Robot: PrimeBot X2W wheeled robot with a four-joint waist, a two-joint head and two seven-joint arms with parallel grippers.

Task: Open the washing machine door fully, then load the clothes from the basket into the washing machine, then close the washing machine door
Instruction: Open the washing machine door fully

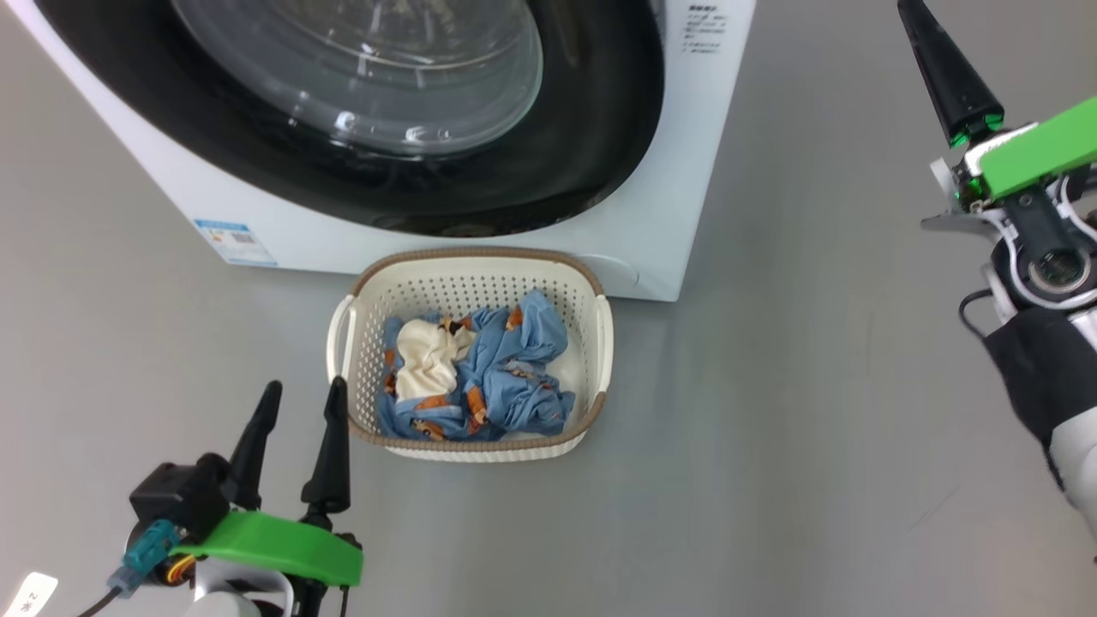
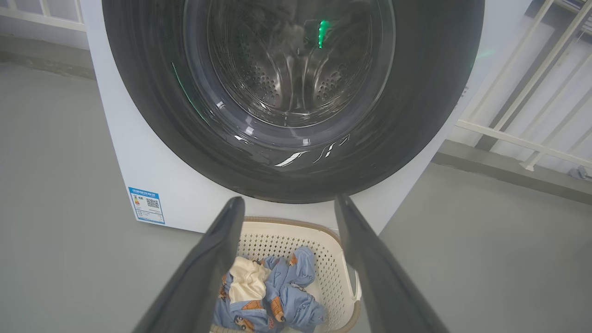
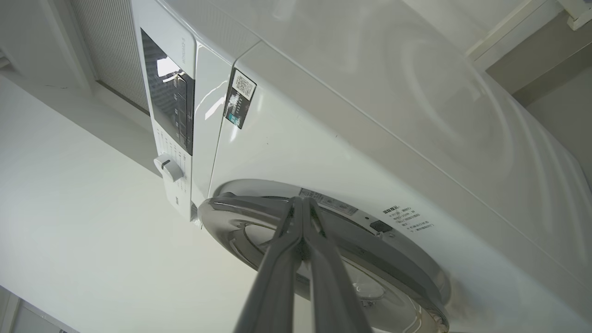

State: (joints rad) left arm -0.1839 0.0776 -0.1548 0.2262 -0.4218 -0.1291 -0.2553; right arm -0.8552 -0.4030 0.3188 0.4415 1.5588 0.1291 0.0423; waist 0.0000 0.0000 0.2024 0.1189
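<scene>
left gripper [image 1: 304, 386]: near left of scene, raised well above the floor, fingers spread wide with nothing between them; tips point level toward the machine's front, well above the basket, not touching
blue label [image 1: 236, 242]: on the washing machine's front, lower left corner
washing machine [image 1: 514, 231]: white, far centre, standing on the floor, front facing the robot
door [image 1: 600, 128]: round, wide black rim, stands slightly ajar; steel drum shows through it in the left wrist view
glass window [image 1: 386, 68]: clear bowl bulging out at the door's centre
basket [image 1: 480, 255]: cream with brown rim, on the floor right before the machine, under the door's low edge; its far rim is close to the machine's front, contact unclear
clothes [image 1: 514, 360]: all inside the basket, light blue crumpled pile with orange prints
cream cloth [image 1: 428, 356]: on top of the pile, left part of the basket
right gripper [image 1: 915, 13]: raised at far right, fingers pressed together, holding nothing; in the right wrist view its tips lie over the door's outer edge, contact cannot be told
control panel [image 3: 169, 106]: dark, on the machine's front above the door, white knob beside it
floor [image 1: 814, 386]: grey
</scene>
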